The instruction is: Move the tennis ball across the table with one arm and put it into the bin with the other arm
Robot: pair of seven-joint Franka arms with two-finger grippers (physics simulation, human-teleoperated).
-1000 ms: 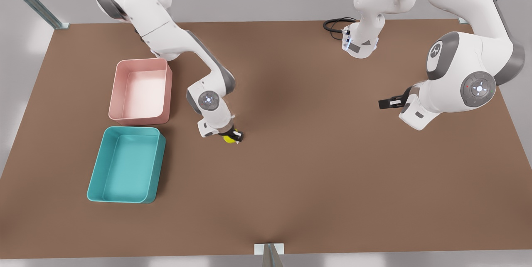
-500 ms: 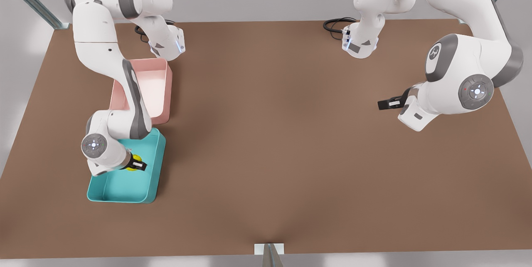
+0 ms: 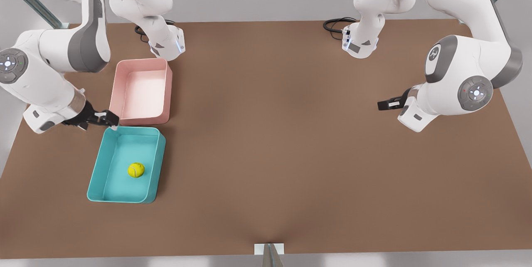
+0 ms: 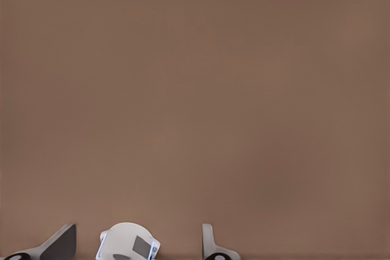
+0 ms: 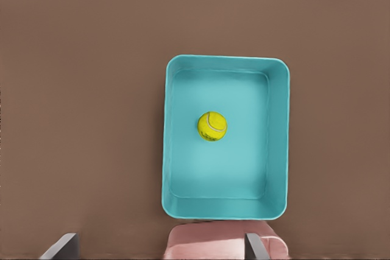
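Small bright yellow-green tennis ball (image 3: 136,170) with a faint curved seam, resting loose on the floor of the teal bin (image 3: 96,174), near its middle. Bin rectangular, low-walled, round-cornered, lying flat on the brown table (image 3: 291,142), toward the front view's left edge.

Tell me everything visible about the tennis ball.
The tennis ball is a small, bright yellow-green sphere with a faint curved seam that shows in the right wrist view; its surface looks matte. It rests on the floor of the teal bin, near the middle, apart from all four walls. Nothing grips it: the right pincer hangs open above the bin's far corner, next to the pink tray, and the left pincer waits across the table.
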